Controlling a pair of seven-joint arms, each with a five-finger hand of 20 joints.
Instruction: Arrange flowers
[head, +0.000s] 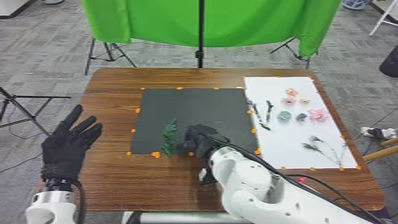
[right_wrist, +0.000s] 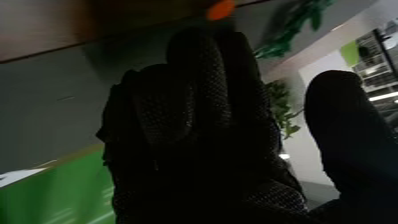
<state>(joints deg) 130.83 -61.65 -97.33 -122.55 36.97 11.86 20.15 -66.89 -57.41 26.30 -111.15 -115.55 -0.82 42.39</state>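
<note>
Holding fingers (right_wrist: 209, 80) curled, right hand (head: 202, 137), near green sprig (head: 169, 136)

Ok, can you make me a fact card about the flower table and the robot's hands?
Black sheet: leafy green sprig on it
White sheet: pink flowers, blue-green flowers, thin sprigs
Right hand: over the black sheet, right of the leafy green sprig
Left hand: by the table's left edge, fingers spread

1. A green cloth (head: 151, 22) hangs beyond the brown wooden table (head: 111, 185).
2. A thin black pole (head: 201, 30) stands before the cloth.
3. A black tripod (head: 29, 116) stands left of the table.
4. Grey floor tiles (head: 53, 55) surround the table.
5. A blue-and-white ceramic piece (head: 357, 4) sits far right.
</note>
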